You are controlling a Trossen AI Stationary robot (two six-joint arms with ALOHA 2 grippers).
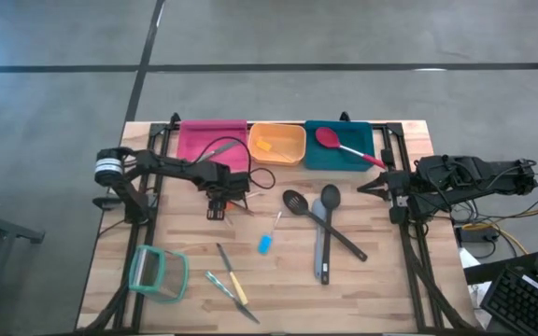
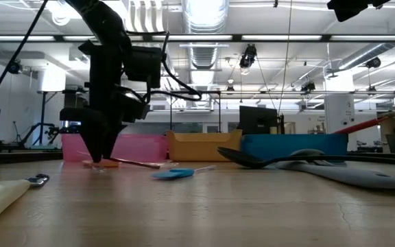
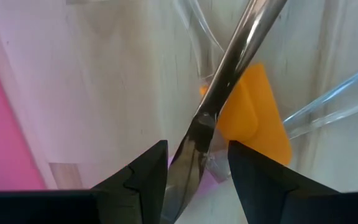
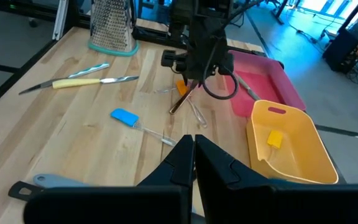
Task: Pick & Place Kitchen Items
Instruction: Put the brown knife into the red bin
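My left gripper (image 1: 218, 211) points straight down just in front of the pink bin (image 1: 211, 140), low over the wood (image 2: 101, 159). It is open, and its fingers (image 3: 145, 174) stand on either side of a slim metal shaft (image 3: 229, 59) that lies on the table. An orange piece (image 3: 257, 112) and clear handles lie next to that shaft. A small blue spatula (image 1: 265, 244), a black slotted spoon (image 1: 295, 201), a grey spoon (image 1: 326, 229) and two knives, one yellow-handled, also lie on the table. My right gripper (image 1: 362, 189) waits shut at the right edge.
An orange bin (image 1: 276, 143) holds a yellow piece (image 4: 273, 138). A teal bin (image 1: 339, 147) holds a red spoon (image 1: 336, 143). A teal-rimmed metal grater (image 1: 157, 273) lies at the near left. Bare wood shows at the near middle of the table (image 1: 362, 299).
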